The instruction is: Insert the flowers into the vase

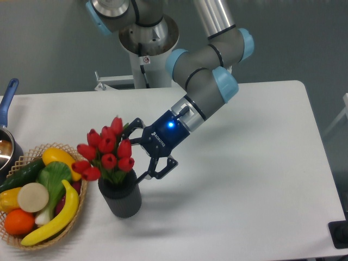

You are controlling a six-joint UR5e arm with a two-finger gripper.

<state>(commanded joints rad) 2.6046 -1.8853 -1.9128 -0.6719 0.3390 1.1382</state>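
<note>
The red tulips (pixel 107 151) stand in the mouth of the dark grey ribbed vase (pixel 120 198), their buds fanned up and to the left above its rim, with green leaves showing just over the opening. One or two buds droop low on the left, out toward the basket. The vase sits upright on the white bench (pixel 244 179), near its front edge, just right of a round wicker basket (pixel 30 154).

The gripper (pixel 142 149) hangs just right of the bunch at bud height, tilted down and to the left from the arm's wrist, a blue light glowing on its body. Its jaws are spread wide, one finger above near the upper buds and one below near the vase's rim, and they clasp nothing; whether a fingertip brushes a bud cannot be told.

The basket holds a banana (pixel 56 215), an orange (pixel 19 222), a cucumber (pixel 20 175), a green leafy vegetable (pixel 52 181) and other produce. A pot with a blue handle (pixel 7 98) sits at the bench's left edge.
</note>
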